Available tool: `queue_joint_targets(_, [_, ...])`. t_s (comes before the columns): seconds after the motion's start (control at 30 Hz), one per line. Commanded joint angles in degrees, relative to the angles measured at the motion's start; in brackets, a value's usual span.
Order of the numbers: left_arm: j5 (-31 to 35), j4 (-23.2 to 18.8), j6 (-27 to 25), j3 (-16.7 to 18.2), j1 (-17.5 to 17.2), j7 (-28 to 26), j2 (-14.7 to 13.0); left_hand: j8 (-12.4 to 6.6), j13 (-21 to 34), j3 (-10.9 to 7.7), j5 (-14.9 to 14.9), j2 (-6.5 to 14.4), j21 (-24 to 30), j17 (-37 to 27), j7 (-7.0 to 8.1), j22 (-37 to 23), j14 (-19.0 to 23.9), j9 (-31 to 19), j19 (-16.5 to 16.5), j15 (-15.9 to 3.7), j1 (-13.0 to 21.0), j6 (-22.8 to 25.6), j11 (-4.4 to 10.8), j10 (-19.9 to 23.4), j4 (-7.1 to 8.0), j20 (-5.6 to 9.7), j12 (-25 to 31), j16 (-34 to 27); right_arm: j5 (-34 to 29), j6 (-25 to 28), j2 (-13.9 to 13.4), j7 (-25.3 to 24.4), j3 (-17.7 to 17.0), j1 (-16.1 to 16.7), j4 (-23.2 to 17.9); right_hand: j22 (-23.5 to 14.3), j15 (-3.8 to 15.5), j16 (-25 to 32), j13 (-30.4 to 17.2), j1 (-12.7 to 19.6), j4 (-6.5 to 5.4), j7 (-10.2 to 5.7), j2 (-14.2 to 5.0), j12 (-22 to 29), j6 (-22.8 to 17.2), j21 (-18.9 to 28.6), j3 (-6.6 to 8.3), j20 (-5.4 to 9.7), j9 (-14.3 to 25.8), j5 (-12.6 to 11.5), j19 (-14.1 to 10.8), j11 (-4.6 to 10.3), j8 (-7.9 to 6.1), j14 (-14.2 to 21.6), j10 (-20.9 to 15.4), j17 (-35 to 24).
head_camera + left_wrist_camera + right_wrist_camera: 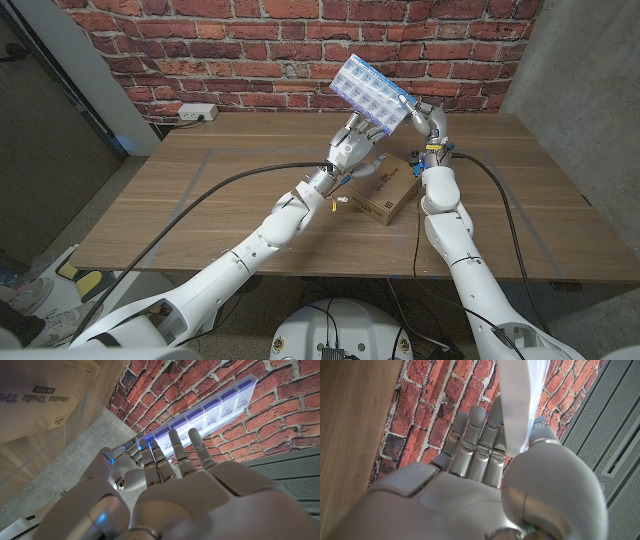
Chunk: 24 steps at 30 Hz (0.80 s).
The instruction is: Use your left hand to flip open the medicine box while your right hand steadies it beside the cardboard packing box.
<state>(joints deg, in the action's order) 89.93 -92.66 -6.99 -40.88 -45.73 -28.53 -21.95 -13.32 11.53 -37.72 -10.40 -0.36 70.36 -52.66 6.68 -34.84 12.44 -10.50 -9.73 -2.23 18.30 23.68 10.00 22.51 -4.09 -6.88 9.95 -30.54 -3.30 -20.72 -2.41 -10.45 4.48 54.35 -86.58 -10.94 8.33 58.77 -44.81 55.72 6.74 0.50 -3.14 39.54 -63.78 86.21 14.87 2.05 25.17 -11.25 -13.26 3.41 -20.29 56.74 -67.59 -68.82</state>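
The big wooden table [200, 190] sits in front of a brick wall [250, 50]. On the table lies the flat cardboard box [385, 190]. Both robot arms reach up over it. The pill box [370, 95] is not on the table. It is held up in the air, tilted, above the cardboard box, with the brick wall behind it. It has rows of small see-through lids with day names on them, and they look closed. The right hand [428, 122] pinches one end of the pill box between its thumb and fingers and holds it steady. The left hand [355, 148] is open and holds nothing. Its fingers [175, 442] are spread and reach up to the lower edge of the pill box, touching it or just about to. I think the flip step is only starting. Next, a left fingertip needs to hook under a lid edge and push it up, while the right hand keeps a tight hold.
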Motion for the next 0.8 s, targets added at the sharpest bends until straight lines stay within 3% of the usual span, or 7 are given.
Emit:
queue_joint_targets(0.03, [2.08, 1.08, -0.17, -0.87, 0.38, -2.44, -0.44, 2.46, -0.52, -0.64, -0.29, -0.18, 0.45, -0.25, 0.11, 0.25, -1.16, 0.01, -8.99, -5.63, -0.09, -4.39, 0.41, -4.24, -0.10, -0.10, -0.38, 0.39, -0.18, 0.09, 0.10, 0.08, 0.24, -0.19, 0.34, -0.12, 4.54, -0.03, -0.09, 5.88, -0.04, -0.20, -5.09, 0.08, -0.51, -0.24, 0.20, 4.29, 0.28, -0.21, -0.23, 2.70, -0.28, -0.05, -3.20, 0.08])
queue_joint_targets(0.17, [2.38, 1.16, -0.43, -0.82, -0.01, -4.50, -0.74, 2.74, -0.66, -0.71, -0.29, -0.21, 0.48, -0.27, 0.01, 0.38, -1.33, 0.02, -8.96, -5.61, -0.15, -5.31, 0.40, -5.13, -0.13, -0.08, -0.36, 0.47, -0.31, 0.24, 0.15, 0.11, 0.48, -0.46, 0.59, -0.10, 4.54, -0.02, -0.23, 5.87, -0.06, -0.18, -5.10, 0.11, -0.55, -0.31, 0.19, 4.35, 0.34, -0.21, -0.22, 2.75, -0.29, 0.03, -3.09, 0.11])
queue_joint_targets(0.3, [2.51, 1.02, -0.85, -0.57, -0.27, -5.11, -0.80, 3.36, -0.91, -1.01, -0.30, 0.14, 0.50, -0.49, 0.38, 0.73, -2.73, 0.03, -9.07, -5.12, -0.15, -8.95, 0.63, -9.10, -0.18, -0.25, -0.57, 0.88, -0.40, 0.26, 0.17, 0.07, 0.62, -0.62, 0.89, -0.09, 4.51, 0.37, -0.04, 5.85, -0.07, -0.18, -5.11, 0.01, -0.54, -0.37, 0.20, 4.34, 0.29, -0.21, -0.20, 2.66, -0.20, 0.40, -3.18, -0.30])
queue_joint_targets(0.37, [3.05, 0.56, -1.46, -0.48, -0.48, -4.01, -0.79, 3.52, -0.96, -1.03, -0.24, 0.10, 0.49, -0.66, 0.21, 0.90, -3.65, 0.02, -9.22, -4.71, -0.08, -10.99, -0.14, -10.86, -0.36, -0.30, -0.50, 1.10, -0.64, 0.43, 0.08, 0.01, 0.72, -0.65, 0.92, -0.08, 4.50, 0.37, -0.26, 5.84, -0.07, -0.18, -5.09, 0.09, -0.54, -0.39, 0.20, 4.40, 0.32, -0.21, -0.24, 2.65, -0.21, 0.35, -3.07, -0.34])
queue_joint_targets(0.63, [4.35, 0.51, -2.27, -0.71, -0.61, -3.48, -0.63, 3.64, -0.99, -1.05, 0.00, 0.95, 0.31, -1.78, 0.28, 1.43, -7.08, -0.04, -11.00, -3.09, 0.00, -20.39, 0.36, -19.87, -0.62, -1.06, -0.54, 1.42, -0.74, 0.58, 0.06, -0.26, 0.81, -0.67, 1.53, -0.06, 4.53, 0.13, -0.14, 5.81, -0.10, -0.10, -5.09, 0.01, -0.52, -0.52, 0.24, 4.42, 0.38, -0.21, -0.22, 2.62, -0.14, -0.03, -3.19, -0.11])
queue_joint_targets(0.8, [4.87, -1.35, -3.16, -0.28, -1.02, 1.05, -0.27, 3.36, -0.99, -0.24, 0.24, 0.96, 0.25, -2.46, -0.84, 1.51, -8.81, -0.05, -11.76, -2.23, -0.98, -22.08, -0.61, -21.57, -0.06, -1.08, -0.27, 1.46, -0.57, 0.32, -0.10, -0.38, 0.50, -0.16, 1.16, -0.06, 4.53, 0.27, -0.04, 5.82, -0.09, -0.17, -5.08, -0.07, -0.58, -0.57, 0.23, 4.38, 0.35, -0.20, -0.26, 2.48, -0.10, 0.22, -3.14, -0.18])
